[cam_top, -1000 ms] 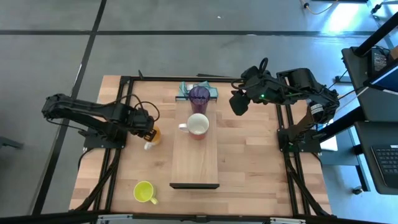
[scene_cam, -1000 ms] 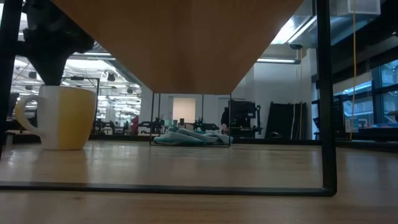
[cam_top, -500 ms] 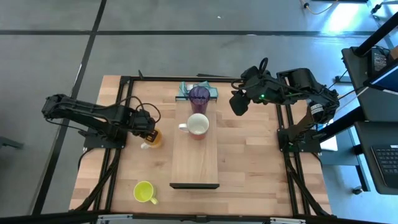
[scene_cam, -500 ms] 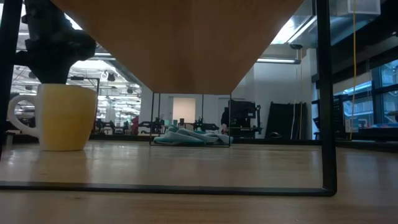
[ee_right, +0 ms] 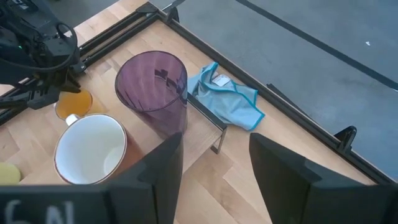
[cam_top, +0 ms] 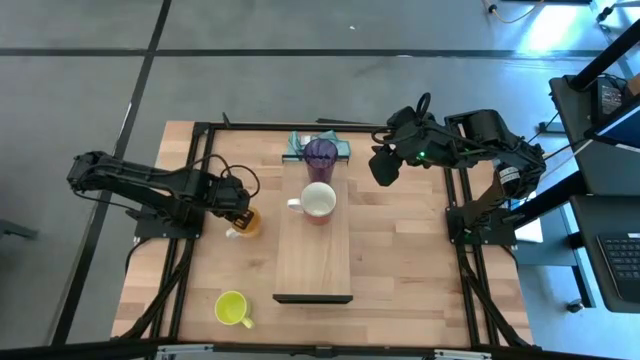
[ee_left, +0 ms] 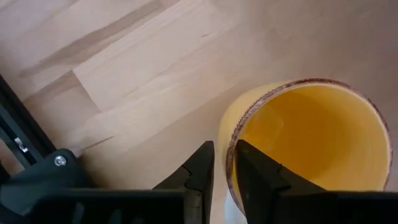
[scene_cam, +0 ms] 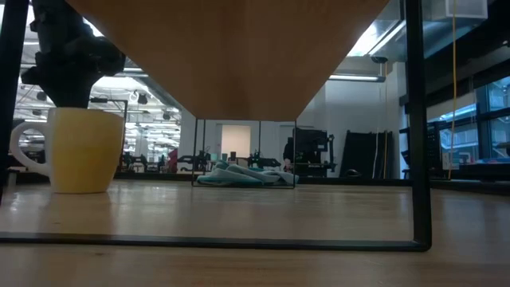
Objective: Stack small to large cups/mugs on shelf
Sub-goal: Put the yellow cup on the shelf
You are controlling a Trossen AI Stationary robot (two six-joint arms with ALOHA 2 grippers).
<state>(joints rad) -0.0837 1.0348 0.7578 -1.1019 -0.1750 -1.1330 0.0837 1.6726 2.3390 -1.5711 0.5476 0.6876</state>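
Observation:
The orange mug [cam_top: 247, 221] stands on the table left of the shelf [cam_top: 313, 250], a pale plank raised on a black frame. My left gripper [ee_left: 225, 152] is slightly open astride the mug's rim from above. On the shelf stand the purple tumbler [cam_top: 320, 152] at the far end and the red mug with a white inside [cam_top: 319, 200] just nearer. The yellow-green mug [cam_top: 232, 308] sits on the table near the left front corner. My right gripper [cam_top: 383, 168] hangs open, raised, right of the tumbler. My left gripper has the orange mug's wall at the rim [ee_left: 234, 134] between its two fingers, one finger [ee_left: 252, 171] inside the mug and one [ee_left: 200, 171] outside. The fingers come from above, pointing steeply down. The mug stands upright with its base on the table [scene_cam: 76, 190].
A crumpled teal cloth [cam_top: 300, 145] lies at the shelf's far end, behind the tumbler. The black frame rails [cam_top: 200, 180] run along the table's sides and far edge. Bare tabletop lies right of the shelf [cam_top: 400, 250].
In the low view the orange mug, with my left gripper on it, has turned a little in place, then kept still. My right arm has not moved.

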